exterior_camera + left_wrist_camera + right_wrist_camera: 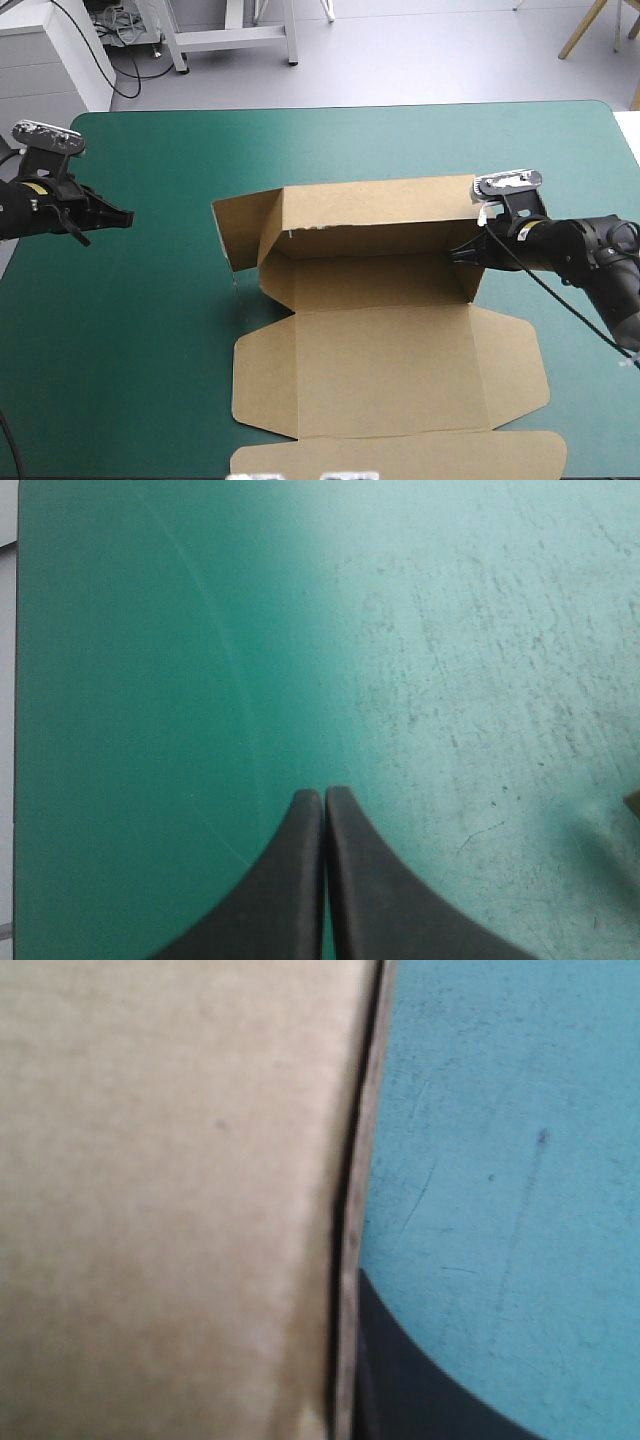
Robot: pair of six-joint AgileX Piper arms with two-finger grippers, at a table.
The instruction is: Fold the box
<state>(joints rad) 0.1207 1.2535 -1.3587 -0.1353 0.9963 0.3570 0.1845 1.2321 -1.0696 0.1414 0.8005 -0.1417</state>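
Item: box [390, 350], brown board, part-formed, laid on the teal-green cover [120, 350] at the middle of the table, reaching to its near edge. Nearest the robot, a long tuck flap [400, 455] with rounded corners is spread flat. Beyond it the wide lid panel [385, 375] is laid flat, and a side flap with cut corners is spread flat at each of its ends. Farther on, the floor [375, 282] of the tray is seen, with the back wall [380, 205] raised behind it. At the left end a short wall is stood up at a slant, and an end flap [235, 230] is angled outward from it. Right gripper [466, 252]: placed at the right end of the raised walls. In its own view a board edge [345, 1260] is seen just against one black finger [400, 1380]. The other finger is hidden behind the sheet, so the fingers are taken to be all but closed, with the board clamped between them. Left gripper [128, 217]: held over bare cover near the table's left edge, well apart from the box and level with its back wall. Its two fingers are pressed together into one pointed arch, and nothing is held. Beyond the box, bare cover is seen as far as the table's far edge.
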